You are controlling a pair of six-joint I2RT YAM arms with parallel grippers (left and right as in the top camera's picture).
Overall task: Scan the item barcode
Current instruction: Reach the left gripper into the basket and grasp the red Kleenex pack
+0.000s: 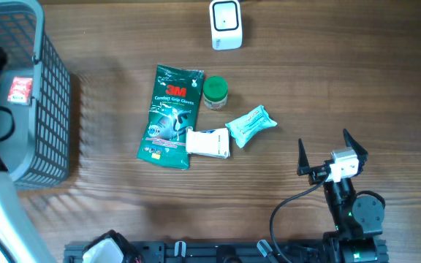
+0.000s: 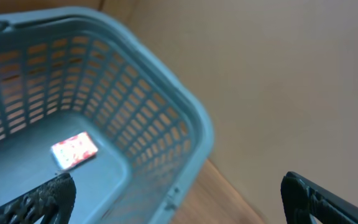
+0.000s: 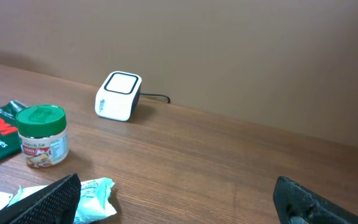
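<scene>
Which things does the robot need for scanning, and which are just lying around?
For the job: scanner, glove pack, jar, small box, teal packet.
Probably also for the job: basket, red-and-white packet inside it.

Table (image 1: 357, 73): brown wood-grain top.
Scanner (image 1: 226, 24): small white block standing near the far edge, with a dark cable running off behind it.
Basket (image 1: 50, 95): grey-blue plastic mesh, standing at the left side.
Gloves packet (image 1: 172, 115): green, marked 3M, lying flat mid-table.
Jar (image 1: 215, 92): green lid, upright, just beside the gloves packet's far right corner.
Box (image 1: 208, 142): white, lying flat, its left end over the gloves packet's edge.
Teal pouch (image 1: 251, 126): crinkled, just beside the box's right end.
</scene>
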